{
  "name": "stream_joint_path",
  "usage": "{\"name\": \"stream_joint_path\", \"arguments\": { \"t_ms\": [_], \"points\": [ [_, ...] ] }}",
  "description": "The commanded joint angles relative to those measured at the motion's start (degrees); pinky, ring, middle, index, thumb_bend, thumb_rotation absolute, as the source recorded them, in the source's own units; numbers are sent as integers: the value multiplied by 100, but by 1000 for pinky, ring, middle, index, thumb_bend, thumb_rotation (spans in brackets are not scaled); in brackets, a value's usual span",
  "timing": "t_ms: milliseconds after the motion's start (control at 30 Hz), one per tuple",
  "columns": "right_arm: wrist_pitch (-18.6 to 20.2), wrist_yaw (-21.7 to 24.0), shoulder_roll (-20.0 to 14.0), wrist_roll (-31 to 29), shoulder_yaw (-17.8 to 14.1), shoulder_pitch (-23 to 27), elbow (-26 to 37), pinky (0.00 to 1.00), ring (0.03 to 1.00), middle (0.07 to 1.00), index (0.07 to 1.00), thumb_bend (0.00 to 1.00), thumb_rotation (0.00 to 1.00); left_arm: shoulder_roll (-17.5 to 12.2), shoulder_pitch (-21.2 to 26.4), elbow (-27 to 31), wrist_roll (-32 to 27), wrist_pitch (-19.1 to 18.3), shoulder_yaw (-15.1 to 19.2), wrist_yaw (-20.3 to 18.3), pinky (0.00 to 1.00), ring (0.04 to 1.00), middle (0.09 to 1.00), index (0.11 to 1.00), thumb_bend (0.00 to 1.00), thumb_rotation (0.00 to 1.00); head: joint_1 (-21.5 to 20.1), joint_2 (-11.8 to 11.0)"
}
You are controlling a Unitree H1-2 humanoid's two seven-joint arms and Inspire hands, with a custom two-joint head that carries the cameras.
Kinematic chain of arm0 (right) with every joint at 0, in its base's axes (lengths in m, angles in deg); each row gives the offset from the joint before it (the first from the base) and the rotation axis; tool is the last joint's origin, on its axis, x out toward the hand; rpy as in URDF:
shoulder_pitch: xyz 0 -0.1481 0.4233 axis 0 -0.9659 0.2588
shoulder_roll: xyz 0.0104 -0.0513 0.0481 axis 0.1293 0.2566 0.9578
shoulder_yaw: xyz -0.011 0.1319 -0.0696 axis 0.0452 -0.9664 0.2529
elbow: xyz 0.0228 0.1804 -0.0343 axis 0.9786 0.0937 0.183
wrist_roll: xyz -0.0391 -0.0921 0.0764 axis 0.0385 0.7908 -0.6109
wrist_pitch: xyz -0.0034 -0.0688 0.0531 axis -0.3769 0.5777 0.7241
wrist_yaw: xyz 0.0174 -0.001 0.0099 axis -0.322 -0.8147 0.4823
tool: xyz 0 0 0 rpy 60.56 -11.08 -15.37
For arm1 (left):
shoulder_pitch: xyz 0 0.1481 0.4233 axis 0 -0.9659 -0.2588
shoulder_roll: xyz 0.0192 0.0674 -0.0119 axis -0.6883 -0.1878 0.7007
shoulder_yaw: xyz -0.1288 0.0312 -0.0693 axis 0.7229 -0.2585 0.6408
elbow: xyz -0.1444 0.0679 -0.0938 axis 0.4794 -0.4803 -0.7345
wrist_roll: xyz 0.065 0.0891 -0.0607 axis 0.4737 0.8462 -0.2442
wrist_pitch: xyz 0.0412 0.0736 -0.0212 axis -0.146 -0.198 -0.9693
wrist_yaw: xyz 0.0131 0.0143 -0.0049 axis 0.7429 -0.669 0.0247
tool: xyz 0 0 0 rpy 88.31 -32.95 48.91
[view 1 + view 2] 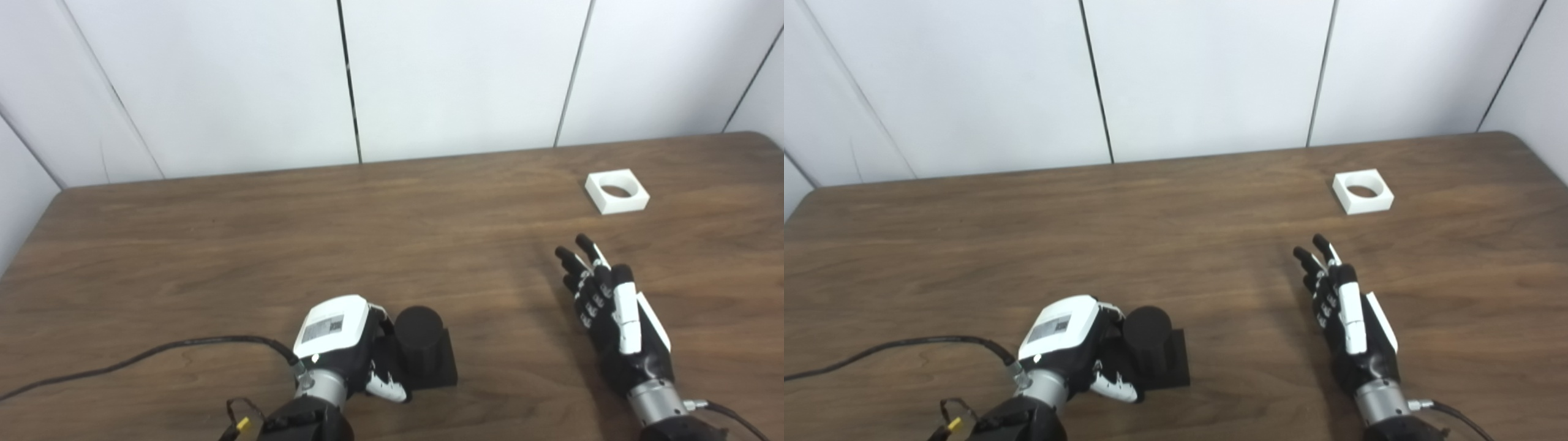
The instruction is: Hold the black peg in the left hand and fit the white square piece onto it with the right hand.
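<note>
In the left eye view, the dark brown wooden desk [245,245] carried the black cylindrical peg on its square black base [422,349] near the front edge. The left hand [346,343], black with a white back plate, was pressed against the peg's left side with its fingers curled toward it; whether they had actually closed round the peg could not be told, since the far side of the grasp was hidden. The peg stood upright with its base flat on the desk. The white square piece with a round hole [617,192] lay flat, well apart from both hands, toward the far right. The right hand [612,312] was empty, fingers stretched out and spread, pointing roughly toward the piece but short of it.

The right eye view showed the same layout: left hand [1078,346] against the peg [1151,346], right hand [1350,318] spread and holding nothing, the white piece [1363,191] beyond its fingertips.

The likely risks from here: the low, flat piece could slide away across the smooth desk if the fingers pushed rather than pinched it. A loose or one-sided left hold could let the peg tip or shift when the piece was pressed down, jamming the hole at an angle.
</note>
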Motion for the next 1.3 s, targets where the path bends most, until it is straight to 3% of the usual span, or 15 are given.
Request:
{"name": "stream_joint_path", "arguments": {
  "t_ms": [0,300,1267],
  "points": [
    [-38,-10,107,-73,-41,-23,216,1000,974,906,980,694,1000,461,-221,-66,266,-39,38,-91,1000,967,855,486,521,52,37,10],
    [84,-2,41,-93,-100,-39,274,1000,968,906,974,680,1000,628,-326,-113,343,-303,65,152,1000,946,838,483,522,52,100,23],
    [46,71,-96,-187,-223,-66,253,1000,969,908,981,687,1000,591,-262,-272,320,-311,33,215,1000,944,843,483,523,53,159,-21]
  ]
}}
